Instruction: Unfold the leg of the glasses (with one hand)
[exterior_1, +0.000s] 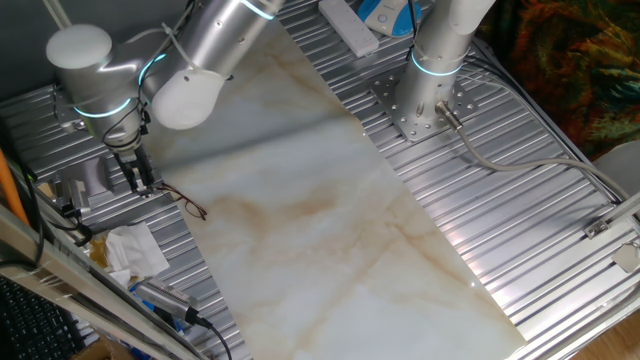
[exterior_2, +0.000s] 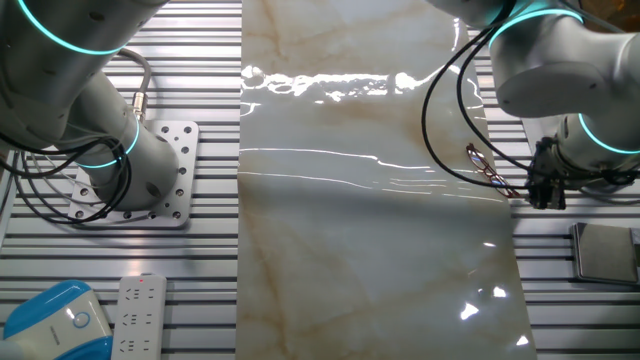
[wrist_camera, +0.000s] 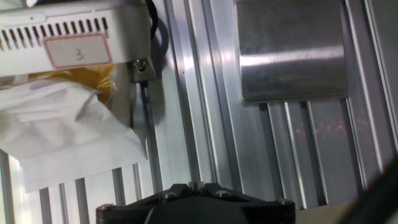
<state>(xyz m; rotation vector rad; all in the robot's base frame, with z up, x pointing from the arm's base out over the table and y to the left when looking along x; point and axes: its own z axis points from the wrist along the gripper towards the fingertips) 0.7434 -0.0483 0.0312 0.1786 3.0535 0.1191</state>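
The small eyeglasses with a thin dark reddish-brown wire frame (exterior_1: 187, 203) lay on the table (exterior_1: 330, 230) at the edge of the pale marbled sheet (exterior_1: 300, 210), where it met the ribbed metal surface. In the other fixed view the glasses (exterior_2: 487, 170) sat at that same border, one slim arm stretching along it. The black two-finger tool (exterior_1: 138, 178) pointed down just beside the glasses on the ribbed side, close to the end of the frame; whether it touched the wire could not be told. Its fingers looked drawn close together, but whether they pinched anything could not be told. In the hand view a crumpled white tissue (wrist_camera: 62, 137) lay on the metal ribs near a flat grey metal plate (wrist_camera: 292, 50) and a white vented box bearing a label "3" (wrist_camera: 74, 34).
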